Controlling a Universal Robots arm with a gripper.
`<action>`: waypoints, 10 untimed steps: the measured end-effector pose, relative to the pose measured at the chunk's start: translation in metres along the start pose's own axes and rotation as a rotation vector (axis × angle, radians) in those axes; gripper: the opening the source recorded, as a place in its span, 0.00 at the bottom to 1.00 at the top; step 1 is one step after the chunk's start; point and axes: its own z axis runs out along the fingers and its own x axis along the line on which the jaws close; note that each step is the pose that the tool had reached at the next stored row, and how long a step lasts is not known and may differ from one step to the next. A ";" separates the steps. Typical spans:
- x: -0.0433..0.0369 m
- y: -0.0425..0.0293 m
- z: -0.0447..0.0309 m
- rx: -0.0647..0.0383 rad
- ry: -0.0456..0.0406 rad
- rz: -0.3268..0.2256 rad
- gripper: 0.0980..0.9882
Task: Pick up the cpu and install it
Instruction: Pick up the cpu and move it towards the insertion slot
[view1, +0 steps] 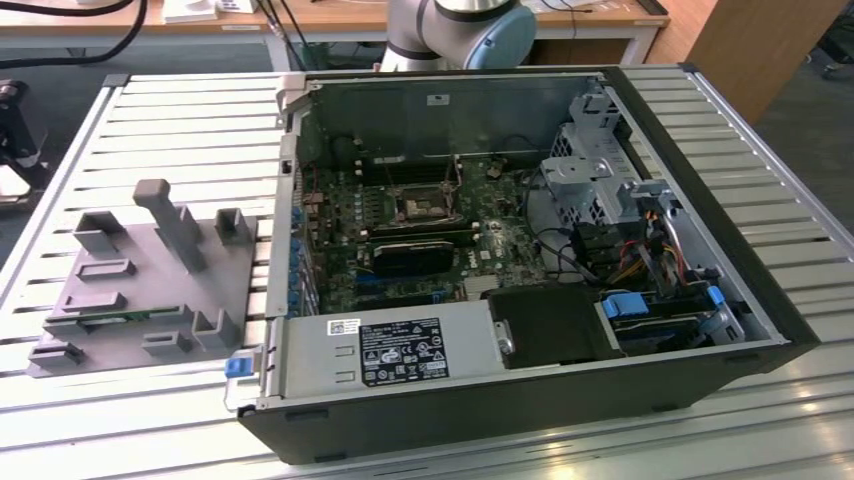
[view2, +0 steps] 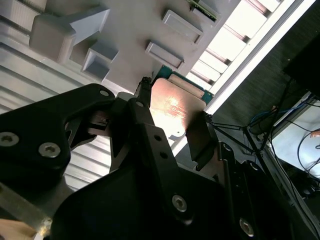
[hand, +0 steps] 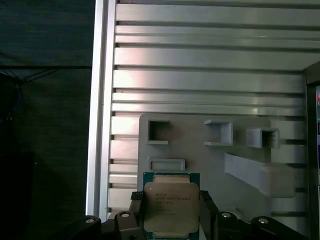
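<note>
- Your gripper is closed on the cpu. In the first wrist view one black finger presses each of two opposite edges.
- The cpu is held flat, its silver-grey metal lid facing the camera and away from the table, with a thin green border showing round the lid.
- It is not quite square, its slightly longer axis running at right angles to the line between the fingers. Its edges run parallel to the table slats, and the lines of print on the lid run across from one finger to the other.
- The second wrist view catches the same grip obliquely. There the lid glows with a warm reflection and the green edge shows on the side away from the gripper's black linkage.
- Just beyond the cpu lies the grey fixture with its open rectangular pockets and raised blocks. The cpu overlaps the fixture's near edge in both wrist views.
- In the exterior view the fixture sits on the slatted table at the exterior view's left.
- That view also gives you the open computer case across the centre and right of the frame. The black socket sits on the motherboard near the frame's centre, well apart from the fixture.
</note>
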 end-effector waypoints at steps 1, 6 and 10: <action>0.0000 0.0001 -0.0005 0.000 0.0000 0.000 0.49; 0.0000 0.0004 -0.0031 0.000 0.0000 0.000 0.49; 0.0000 0.0008 -0.0051 0.000 -0.0001 0.000 0.49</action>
